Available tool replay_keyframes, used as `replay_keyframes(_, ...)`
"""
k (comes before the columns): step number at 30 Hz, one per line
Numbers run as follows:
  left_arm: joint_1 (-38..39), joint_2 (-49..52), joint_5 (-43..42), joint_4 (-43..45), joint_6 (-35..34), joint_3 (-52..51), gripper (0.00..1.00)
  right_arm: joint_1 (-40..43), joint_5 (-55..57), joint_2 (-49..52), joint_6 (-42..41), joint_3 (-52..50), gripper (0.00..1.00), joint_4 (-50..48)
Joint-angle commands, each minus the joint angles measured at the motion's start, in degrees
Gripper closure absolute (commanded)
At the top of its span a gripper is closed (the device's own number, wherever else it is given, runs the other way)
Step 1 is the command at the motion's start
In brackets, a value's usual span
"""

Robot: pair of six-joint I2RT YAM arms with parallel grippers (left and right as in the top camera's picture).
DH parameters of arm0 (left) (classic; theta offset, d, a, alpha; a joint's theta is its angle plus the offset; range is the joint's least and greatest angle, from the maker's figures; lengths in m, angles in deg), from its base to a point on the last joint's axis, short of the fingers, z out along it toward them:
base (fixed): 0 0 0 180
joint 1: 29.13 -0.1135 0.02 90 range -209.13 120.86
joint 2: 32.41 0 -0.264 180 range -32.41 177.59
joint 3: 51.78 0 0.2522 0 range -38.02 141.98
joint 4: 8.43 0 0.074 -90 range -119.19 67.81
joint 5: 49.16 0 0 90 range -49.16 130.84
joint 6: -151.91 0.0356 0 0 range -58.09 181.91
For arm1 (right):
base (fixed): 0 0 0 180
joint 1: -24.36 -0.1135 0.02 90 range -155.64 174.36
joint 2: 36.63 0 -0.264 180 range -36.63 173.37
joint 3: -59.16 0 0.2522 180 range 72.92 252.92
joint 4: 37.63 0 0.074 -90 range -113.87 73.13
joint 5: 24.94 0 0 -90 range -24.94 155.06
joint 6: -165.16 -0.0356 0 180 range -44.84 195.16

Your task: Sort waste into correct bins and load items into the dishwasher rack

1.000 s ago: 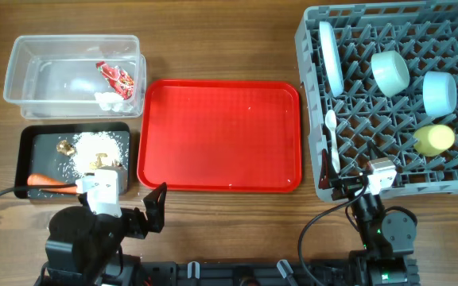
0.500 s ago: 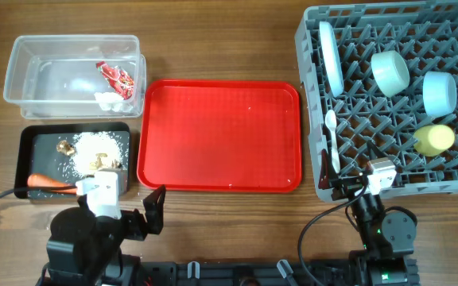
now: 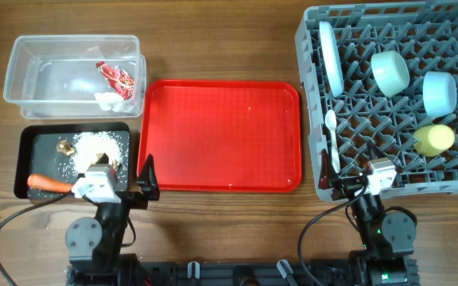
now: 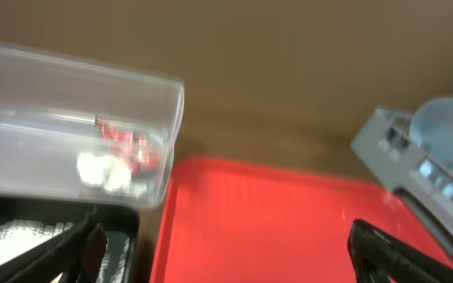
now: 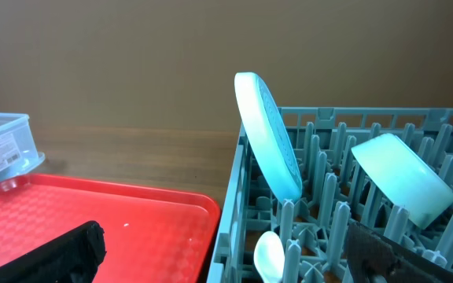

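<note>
The grey dishwasher rack at the right holds the light blue plate on edge, two pale bowls, the yellow cup and the white spoon. The clear tub holds the red-and-white wrapper and the white tissue. The black tray holds the carrot, rice scraps and a golden-brown lump. My left gripper is open and empty at the red tray's front left corner. My right gripper is open and empty at the rack's front edge.
The flat red tray lies between the bins and the rack. In the left wrist view it fills the space between the fingers, with the tub beyond. The right wrist view shows the plate, a bowl and the spoon.
My left arm has folded back and its gripper has moved a short way to the red tray's front left corner. The right arm has not moved.
</note>
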Motion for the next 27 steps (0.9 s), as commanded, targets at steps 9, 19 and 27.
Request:
replay_keyframes(9,-0.50,-0.87,-2.86,13.77,8.57,-10.71,0.00,0.07,-0.94,-0.81,0.72,0.04,0.00,-0.20)
replay_keyframes(19,-0.61,-0.87,-2.45,13.94,8.48,-10.71,0.00,0.07,-0.94,-0.81,0.72,0.04,0.00,-0.20)
replay_keyframes(27,-0.61,-0.79,-2.45,13.97,8.48,-10.71,0.00,0.07,-0.94,-0.81,0.74,0.04,0.00,-0.22)
